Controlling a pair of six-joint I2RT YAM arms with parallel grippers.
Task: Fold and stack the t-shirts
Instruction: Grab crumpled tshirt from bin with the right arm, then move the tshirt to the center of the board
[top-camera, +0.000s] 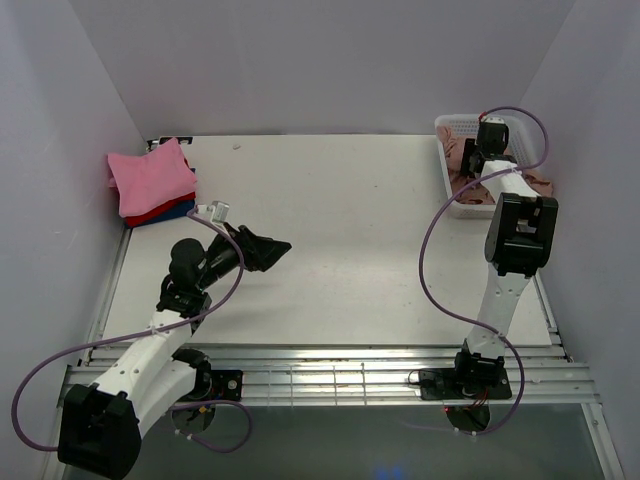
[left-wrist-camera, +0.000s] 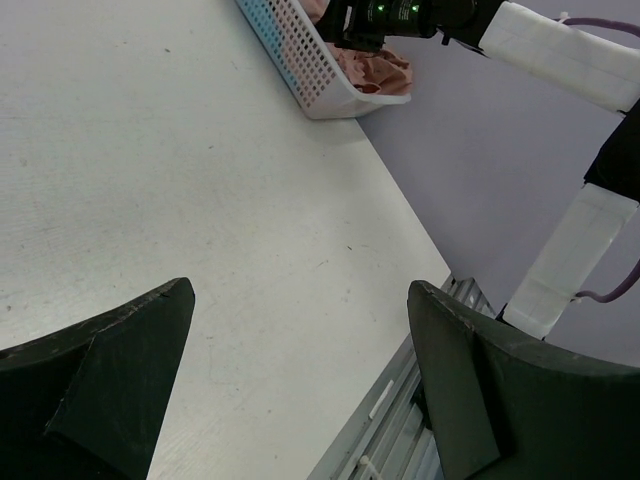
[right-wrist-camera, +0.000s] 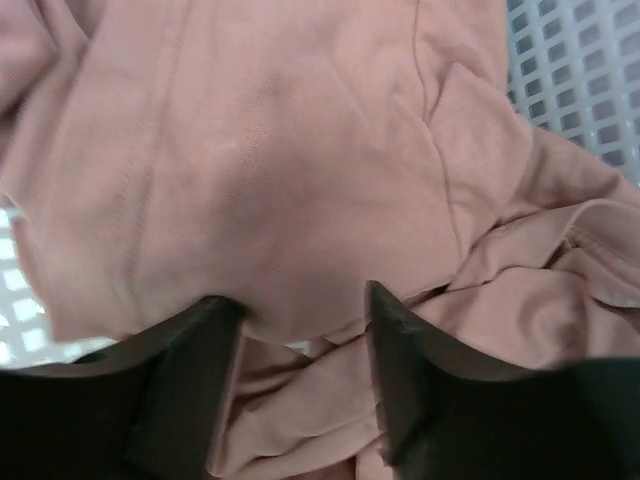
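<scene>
A dusty rose-brown t-shirt (right-wrist-camera: 300, 150) lies crumpled in the white lattice basket (top-camera: 447, 126) at the back right. My right gripper (right-wrist-camera: 300, 310) reaches down into the basket, jaws open, both fingertips pressed against the cloth with a fold lying between them. The same shirt (left-wrist-camera: 375, 68) shows over the basket rim in the left wrist view. Folded t-shirts (top-camera: 150, 180) sit stacked at the back left, pink on top, then red and dark blue. My left gripper (top-camera: 283, 246) hovers open over the bare table left of centre, holding nothing.
Purple walls close in the table at the back and both sides. A metal rail (top-camera: 330, 365) runs along the near edge. My right arm (left-wrist-camera: 570, 50) stretches over the basket (left-wrist-camera: 300, 70).
</scene>
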